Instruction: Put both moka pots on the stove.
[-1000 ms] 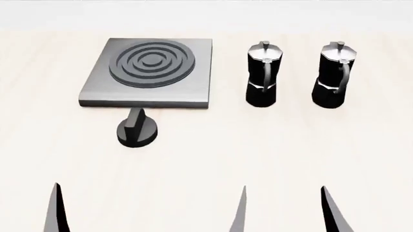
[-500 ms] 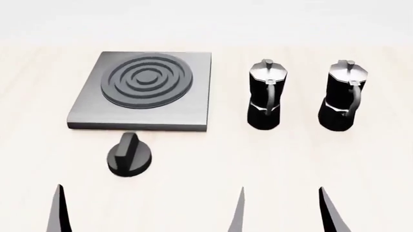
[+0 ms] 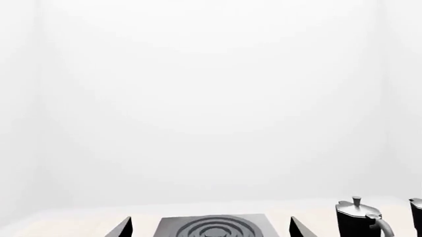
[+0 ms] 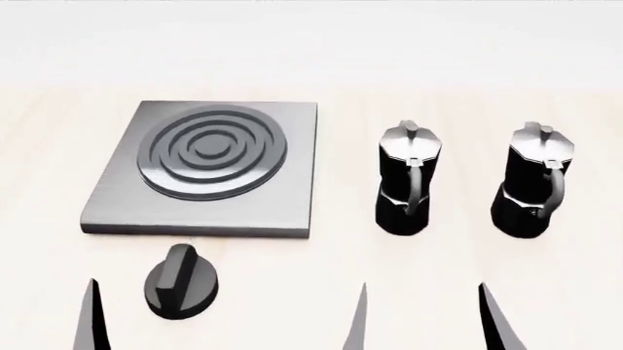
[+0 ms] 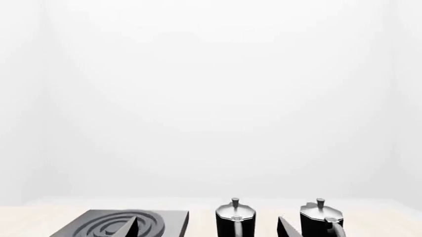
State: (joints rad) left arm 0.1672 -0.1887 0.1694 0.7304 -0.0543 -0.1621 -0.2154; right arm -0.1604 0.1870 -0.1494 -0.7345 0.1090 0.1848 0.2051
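Two black moka pots with silver lids stand upright side by side on the pale table, the left pot (image 4: 407, 179) and the right pot (image 4: 533, 182), both to the right of the stove (image 4: 204, 168). The stove is a flat grey plate with raised rings and has nothing on it. My right gripper (image 4: 427, 321) is open and empty, near the front edge and short of the pots. My left gripper (image 3: 209, 228) is open too, facing the stove (image 3: 214, 226). The right wrist view shows both pots (image 5: 234, 219) (image 5: 323, 219) ahead, untouched.
A round black knob (image 4: 180, 292) with a ridge lies on the table just in front of the stove's near edge. It sits between the stove and one left finger (image 4: 93, 321). Beyond the table stands a plain white wall.
The stove, knob and both pots have slid lower in the head view and look larger, as the camera tilts down or closes in. Finger positions in view are the same.
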